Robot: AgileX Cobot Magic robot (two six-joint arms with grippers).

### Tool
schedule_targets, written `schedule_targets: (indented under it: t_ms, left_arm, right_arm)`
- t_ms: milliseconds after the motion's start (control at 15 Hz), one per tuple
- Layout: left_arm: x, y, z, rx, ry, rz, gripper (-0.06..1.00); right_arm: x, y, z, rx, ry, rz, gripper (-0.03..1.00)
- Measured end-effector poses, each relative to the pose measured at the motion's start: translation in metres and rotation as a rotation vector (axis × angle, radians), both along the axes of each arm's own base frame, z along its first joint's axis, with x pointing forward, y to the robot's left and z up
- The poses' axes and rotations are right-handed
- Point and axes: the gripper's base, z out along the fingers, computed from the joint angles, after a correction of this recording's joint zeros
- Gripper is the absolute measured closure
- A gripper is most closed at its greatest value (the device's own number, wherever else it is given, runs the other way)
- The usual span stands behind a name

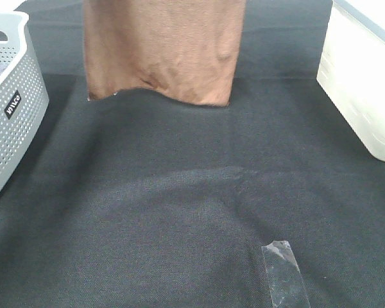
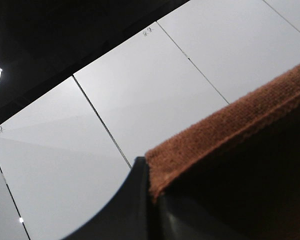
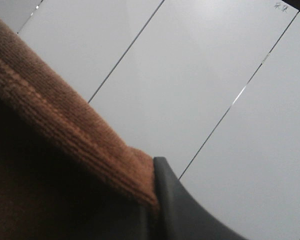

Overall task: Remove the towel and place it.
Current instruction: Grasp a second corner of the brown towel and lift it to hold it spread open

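The brown towel [image 1: 163, 51] hangs at the back centre, its lower edge just above the black table cloth [image 1: 179, 199]. Its top and both grippers are out of the exterior high view. In the left wrist view the left gripper [image 2: 150, 176] is shut on the towel's stitched edge [image 2: 230, 127], a dark finger [image 2: 132, 205] pressed against the corner. In the right wrist view the right gripper [image 3: 152, 192] is likewise shut on the towel's other upper corner [image 3: 65, 125]. Both wrist cameras look up at white ceiling panels.
A grey perforated basket [image 1: 9, 109] stands at the left edge of the table. A white plastic container [image 1: 362, 83] stands at the right. A strip of clear tape [image 1: 283, 273] lies on the cloth near the front.
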Motion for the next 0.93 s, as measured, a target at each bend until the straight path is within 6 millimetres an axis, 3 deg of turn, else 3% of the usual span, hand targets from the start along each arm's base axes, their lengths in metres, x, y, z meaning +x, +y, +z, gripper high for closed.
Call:
schedule_targets:
  t_ms: [333, 733, 933]
  left_arm:
    - [0.03, -0.007, -0.022, 0.001, 0.019, -0.011, 0.94]
    - [0.031, -0.007, -0.024, 0.001, 0.012, -0.015, 0.94]
    - [0.036, -0.008, -0.03, 0.034, 0.098, 0.007, 0.94]
  right_arm:
    - [0.021, -0.014, -0.011, 0.016, -0.055, -0.014, 0.97]
    - [0.022, -0.014, -0.01, 0.052, -0.096, 0.013, 0.97]
    - [0.025, -0.015, -0.016, 0.077, -0.036, 0.006, 0.97]
